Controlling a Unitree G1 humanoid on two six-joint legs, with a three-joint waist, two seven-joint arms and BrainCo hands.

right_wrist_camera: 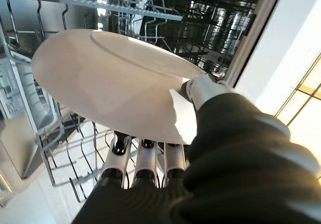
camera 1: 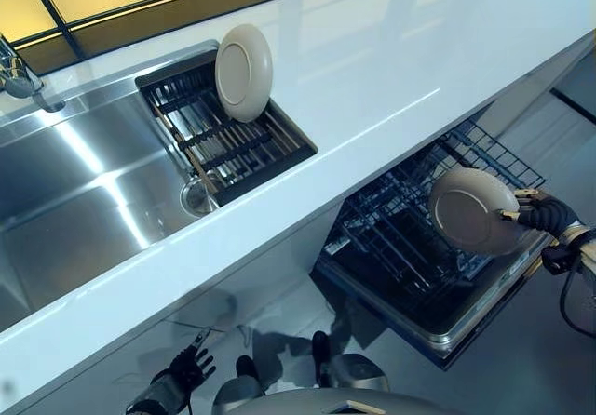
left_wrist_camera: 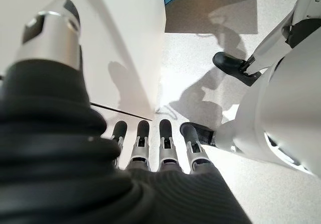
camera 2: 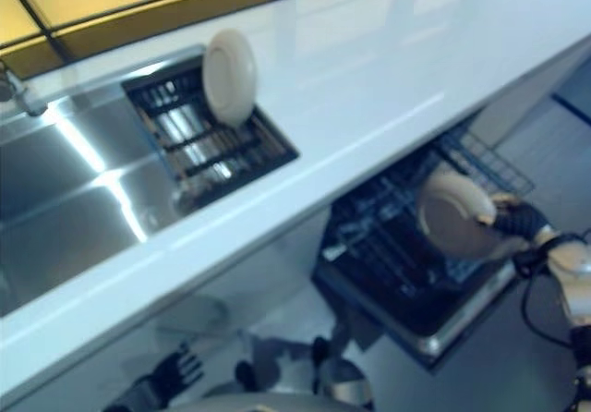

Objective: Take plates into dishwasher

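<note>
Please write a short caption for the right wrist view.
Right hand holds a cream plate above the dishwasher rack.

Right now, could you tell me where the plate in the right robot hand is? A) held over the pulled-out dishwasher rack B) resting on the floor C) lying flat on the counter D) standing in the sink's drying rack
A: the right robot hand pinches the plate by its rim above the dishwasher rack, not yet slotted in.
</note>
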